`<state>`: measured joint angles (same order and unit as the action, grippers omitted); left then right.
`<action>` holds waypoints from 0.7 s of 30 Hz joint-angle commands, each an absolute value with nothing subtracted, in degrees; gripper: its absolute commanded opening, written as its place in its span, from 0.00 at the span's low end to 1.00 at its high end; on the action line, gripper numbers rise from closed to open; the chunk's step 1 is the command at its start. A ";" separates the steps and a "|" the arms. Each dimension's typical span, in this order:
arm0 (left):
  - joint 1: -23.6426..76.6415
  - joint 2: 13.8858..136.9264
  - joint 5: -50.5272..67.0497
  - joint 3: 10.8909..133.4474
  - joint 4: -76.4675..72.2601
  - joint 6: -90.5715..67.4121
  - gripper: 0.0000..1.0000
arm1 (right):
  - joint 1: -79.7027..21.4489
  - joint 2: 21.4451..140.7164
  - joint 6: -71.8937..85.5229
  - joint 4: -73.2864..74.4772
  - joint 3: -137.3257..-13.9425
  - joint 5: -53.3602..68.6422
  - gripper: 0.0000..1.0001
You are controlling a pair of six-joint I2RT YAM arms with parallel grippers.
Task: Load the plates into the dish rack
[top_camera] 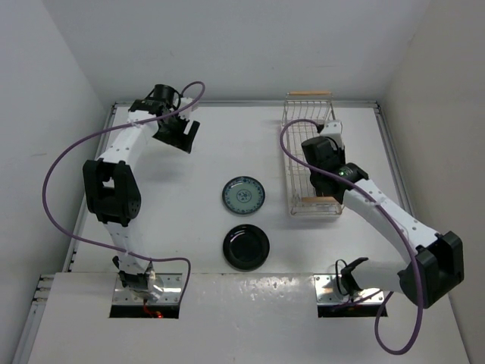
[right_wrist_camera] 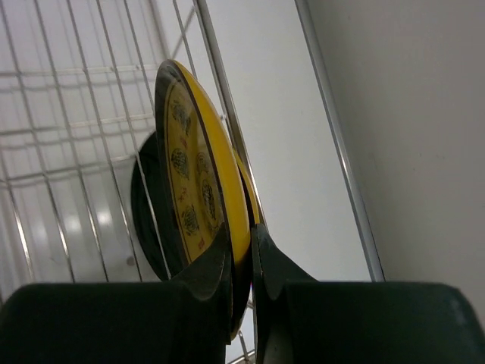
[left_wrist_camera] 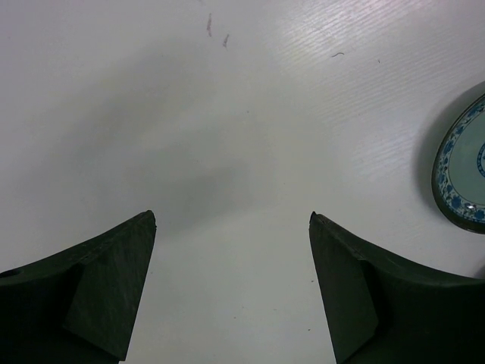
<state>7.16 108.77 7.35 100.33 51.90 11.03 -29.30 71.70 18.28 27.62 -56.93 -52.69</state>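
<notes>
Clamped on the lower rim of a yellow plate (right_wrist_camera: 198,174), the right gripper (right_wrist_camera: 241,239) has both fingers pressed flat against the two faces. The plate is held on edge above the dish rack (right_wrist_camera: 218,76), close to the rack's long side wire. A dark round shape sits just behind it; whether that is another plate cannot be told.

The plate looks like glazed ware: stiff, smooth and probably slippery, and likely to chip if knocked on wire. Only its rim gives a hold, so a thin pinch carries the whole weight, and any twist could let it swing.

Two more plates lie flat on the table (top_camera: 189,167) to the left of the rack's near end. The blue plate (top_camera: 243,195) is nearer the rack and the black plate (top_camera: 246,246) is further toward the arm bases. Lying flat, each offers little more than its raised lip to take hold of.

The left gripper (left_wrist_camera: 232,218) hangs with its fingers spread wide and nothing between them, well apart from the rack, toward the table's far left.

The rack's right side runs near the wall, so room is tight there. To its left the table gives free room for approach.
</notes>
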 commanded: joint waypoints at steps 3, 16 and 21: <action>7.21 108.90 6.68 100.55 50.80 9.84 0.87 | -27.51 70.75 21.09 30.32 -54.76 -49.84 0.00; 7.21 108.90 6.68 100.02 50.80 9.84 0.87 | -25.31 67.06 21.10 25.76 -49.84 -40.96 0.00; 7.21 108.90 6.68 100.02 50.80 9.84 0.87 | -25.31 66.98 20.92 25.75 -49.04 -40.86 0.00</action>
